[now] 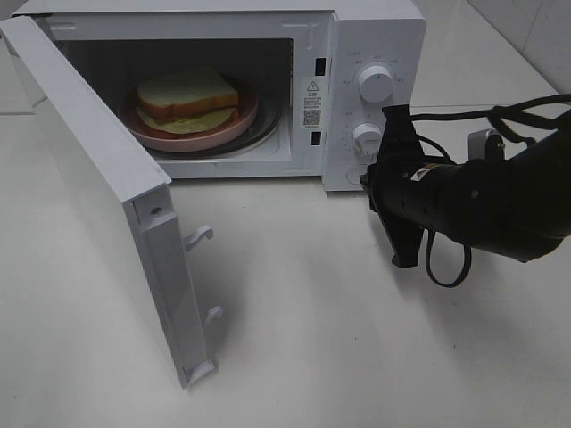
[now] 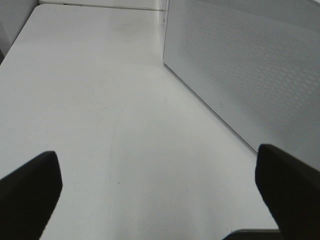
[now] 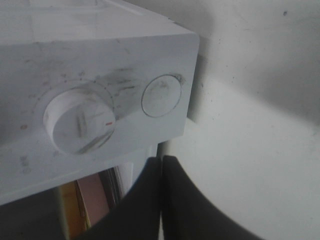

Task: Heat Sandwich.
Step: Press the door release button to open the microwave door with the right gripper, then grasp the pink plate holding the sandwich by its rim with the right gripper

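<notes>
In the right wrist view, you see the right gripper (image 3: 161, 165) with its jaws pressed together, no gap between them and nothing in their hold. The tips stand just under the front panel of the microwave (image 3: 100, 50), near the round button (image 3: 161, 95) and the knob (image 3: 80, 120) that has a red mark. Whether the tips touch the panel, you cannot tell.

In the left wrist view, the left gripper (image 2: 157, 170) has its jaws spread wide, one black finger at each edge of the picture. Nothing is between them, only the white table (image 2: 90, 100) below. A dotted white panel (image 2: 240, 75) stands upright on the table, beside the gripper.

In the high view, the door (image 1: 89, 169) of the microwave is swung wide open. The sandwich (image 1: 187, 94) lies on the pink plate (image 1: 227, 129) inside the cavity. The right gripper stands in front of the control panel, low, well apart from the sandwich.
</notes>
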Action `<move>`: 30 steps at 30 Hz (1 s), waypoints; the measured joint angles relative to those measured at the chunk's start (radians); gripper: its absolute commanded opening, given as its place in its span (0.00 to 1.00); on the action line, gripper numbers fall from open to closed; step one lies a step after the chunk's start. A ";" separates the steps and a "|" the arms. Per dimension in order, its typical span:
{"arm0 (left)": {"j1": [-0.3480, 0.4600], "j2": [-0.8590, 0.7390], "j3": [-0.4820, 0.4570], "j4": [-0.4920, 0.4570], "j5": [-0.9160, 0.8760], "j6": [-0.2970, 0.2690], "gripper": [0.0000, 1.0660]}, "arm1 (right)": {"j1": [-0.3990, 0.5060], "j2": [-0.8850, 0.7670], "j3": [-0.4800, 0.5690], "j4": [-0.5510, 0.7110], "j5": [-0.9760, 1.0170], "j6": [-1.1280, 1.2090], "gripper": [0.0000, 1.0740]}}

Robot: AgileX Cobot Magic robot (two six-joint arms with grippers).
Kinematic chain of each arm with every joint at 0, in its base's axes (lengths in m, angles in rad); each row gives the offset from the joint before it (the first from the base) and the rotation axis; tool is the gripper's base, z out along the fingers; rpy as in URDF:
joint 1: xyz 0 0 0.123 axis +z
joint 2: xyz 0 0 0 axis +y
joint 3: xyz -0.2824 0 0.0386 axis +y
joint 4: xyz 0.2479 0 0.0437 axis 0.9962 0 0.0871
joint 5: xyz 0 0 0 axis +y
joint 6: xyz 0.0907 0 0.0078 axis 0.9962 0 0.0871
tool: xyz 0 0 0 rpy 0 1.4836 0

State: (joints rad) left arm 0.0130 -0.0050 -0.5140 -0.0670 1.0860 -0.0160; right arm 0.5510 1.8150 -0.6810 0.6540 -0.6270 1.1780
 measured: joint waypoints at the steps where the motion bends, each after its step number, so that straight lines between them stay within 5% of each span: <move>1: 0.000 0.000 0.000 0.000 0.000 0.000 0.92 | 0.000 -0.030 0.008 -0.021 0.032 -0.032 0.02; 13: 0.000 0.000 0.000 0.000 0.000 0.000 0.92 | 0.000 -0.146 0.012 -0.249 0.281 -0.171 0.03; 30: 0.000 0.000 0.000 0.000 0.000 0.000 0.92 | 0.000 -0.165 -0.157 -0.290 0.757 -0.741 0.05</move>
State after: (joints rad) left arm 0.0130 -0.0050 -0.5140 -0.0670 1.0860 -0.0160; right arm 0.5510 1.6500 -0.8380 0.3640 0.1300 0.4370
